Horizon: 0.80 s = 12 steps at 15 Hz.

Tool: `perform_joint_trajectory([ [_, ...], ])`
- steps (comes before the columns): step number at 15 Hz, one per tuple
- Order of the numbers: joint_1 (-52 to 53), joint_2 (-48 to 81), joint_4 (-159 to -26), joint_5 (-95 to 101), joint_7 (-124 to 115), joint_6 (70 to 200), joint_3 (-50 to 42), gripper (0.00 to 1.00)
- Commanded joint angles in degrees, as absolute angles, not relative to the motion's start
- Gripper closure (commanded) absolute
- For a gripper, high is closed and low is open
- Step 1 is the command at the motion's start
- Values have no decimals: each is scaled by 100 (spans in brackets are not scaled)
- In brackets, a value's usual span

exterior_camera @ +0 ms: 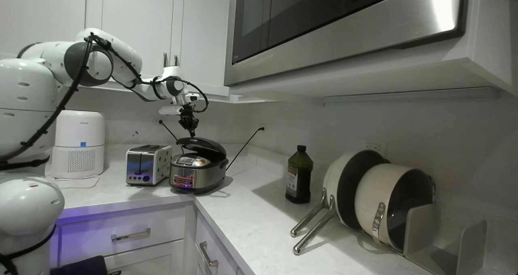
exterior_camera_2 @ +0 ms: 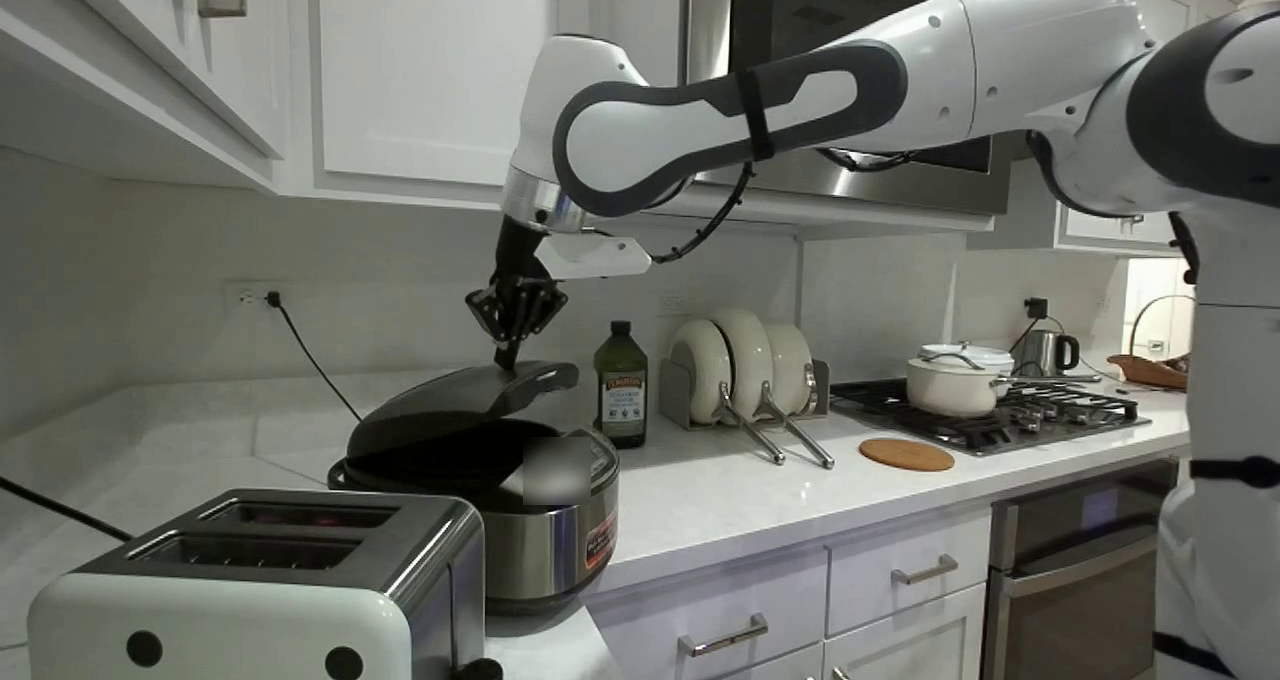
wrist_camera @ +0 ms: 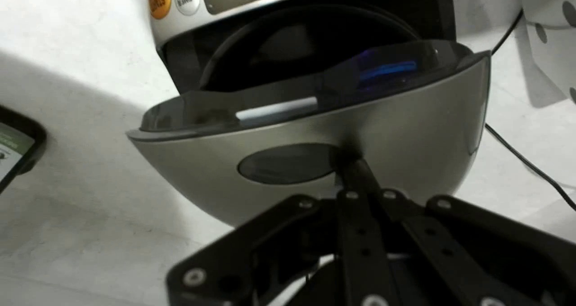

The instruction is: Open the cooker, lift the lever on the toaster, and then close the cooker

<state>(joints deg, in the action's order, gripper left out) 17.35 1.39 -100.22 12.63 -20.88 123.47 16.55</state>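
Cooker [exterior_camera: 198,174] is standing at the inner corner of the surface [exterior_camera: 259,222], its lid [exterior_camera_2: 430,405] tilting partway up. Fingers [wrist_camera: 362,180] are pressing together, gripping nothing, their tip touching the lid's top. Just beside, the toaster [exterior_camera: 149,165] is sitting, its lever [exterior_camera: 139,172] showing on the front, a cord [wrist_camera: 535,166] passing between the two. Beyond it a purifier [exterior_camera: 79,161] is standing. On the opposite side, a bottle [exterior_camera: 299,178] is standing near, with pans [exterior_camera: 342,194] resting on edge in a rack [exterior_camera: 419,226] well apart. Drawers [exterior_camera: 93,226] are lying below; cabinets [exterior_camera: 137,8] and a microwave [exterior_camera: 344,20] are hanging above. Cooker's front is sitting close to the edge; bare surface is stretching between it and the bottle.
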Motion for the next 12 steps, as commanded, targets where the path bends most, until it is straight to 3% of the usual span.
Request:
perform_joint_trajectory([
  [1, 1882, 457, -9254, 1387, -2603, 11721, 1766, 100],
  [12, 2073, 563, -7913, 1098, -3445, 10183, 1722, 100],
])
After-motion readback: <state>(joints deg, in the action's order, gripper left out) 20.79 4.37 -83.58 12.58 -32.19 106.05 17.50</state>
